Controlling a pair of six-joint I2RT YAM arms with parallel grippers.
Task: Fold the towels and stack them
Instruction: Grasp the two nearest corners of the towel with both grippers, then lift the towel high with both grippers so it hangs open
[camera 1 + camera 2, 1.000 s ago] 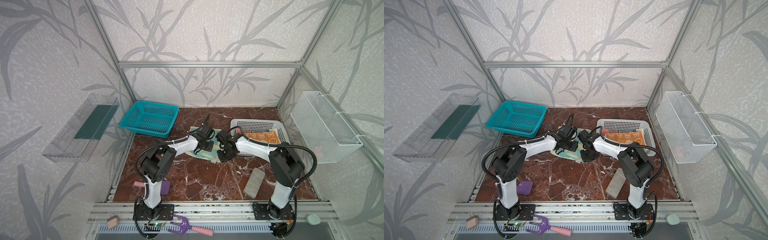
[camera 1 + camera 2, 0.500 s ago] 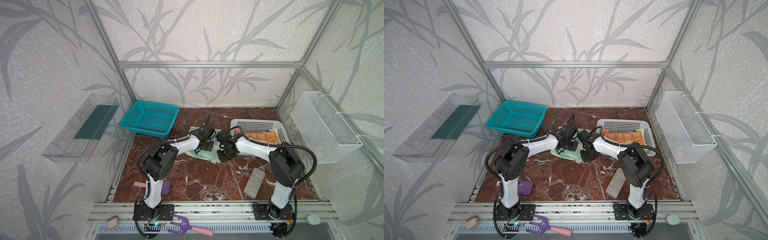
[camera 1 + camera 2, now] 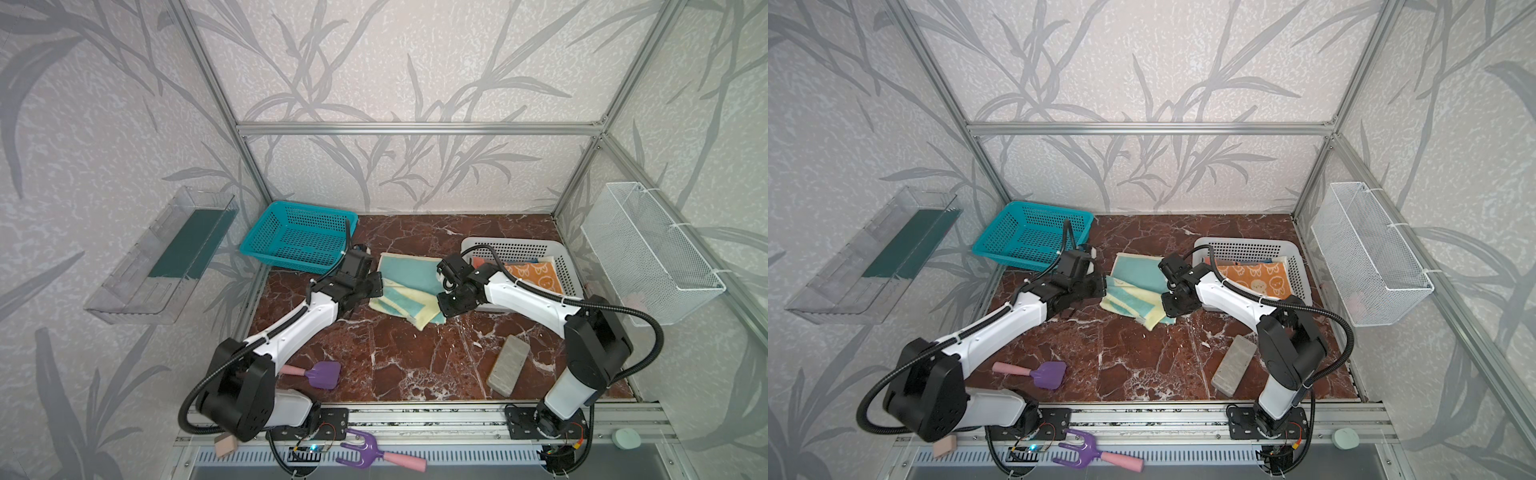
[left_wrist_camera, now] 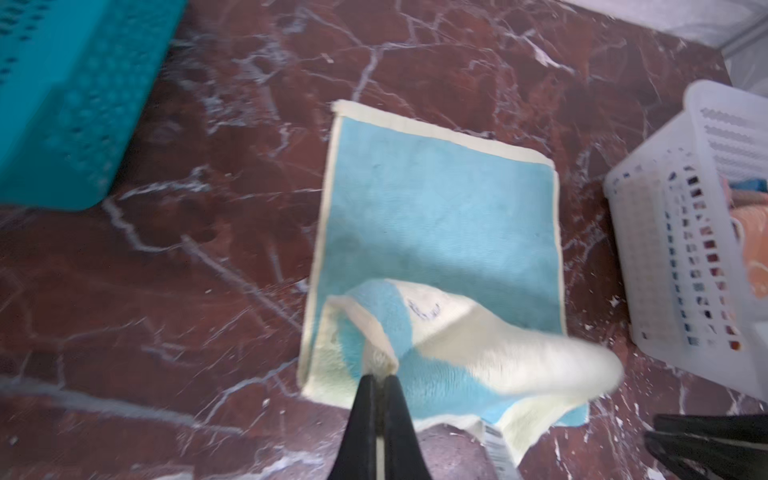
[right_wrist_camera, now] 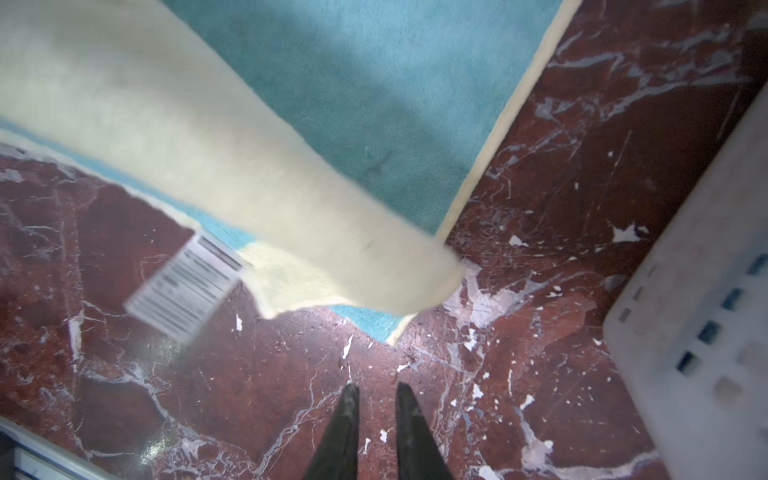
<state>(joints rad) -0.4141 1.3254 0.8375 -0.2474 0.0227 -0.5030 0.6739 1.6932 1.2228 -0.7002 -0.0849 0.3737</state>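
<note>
The pale yellow and teal towel [image 3: 409, 286] [image 3: 1138, 286] lies partly folded on the marble floor between my arms. My left gripper [image 4: 378, 376] [image 3: 376, 282] is shut on a bunched cream edge of it [image 4: 436, 208] and holds that edge lifted over the flat teal part. My right gripper [image 5: 376, 390] [image 3: 441, 305] hovers just off the towel's [image 5: 374, 83] near corner, jaws slightly open, nothing between them. An orange towel with white figures [image 3: 536, 276] [image 3: 1262, 282] lies in the white basket [image 3: 511, 243]. The other towels are mostly hidden beneath it.
A teal basket [image 3: 299, 237] stands at the back left, close behind my left wrist. A grey block [image 3: 508, 365] lies at the front right and a purple toy shovel [image 3: 320, 374] at the front left. A wire basket [image 3: 648, 249] hangs on the right wall.
My left gripper has shut on the towel's edge and pulled back to the left, uncovering more of the towel. The right jaws have parted a little.
</note>
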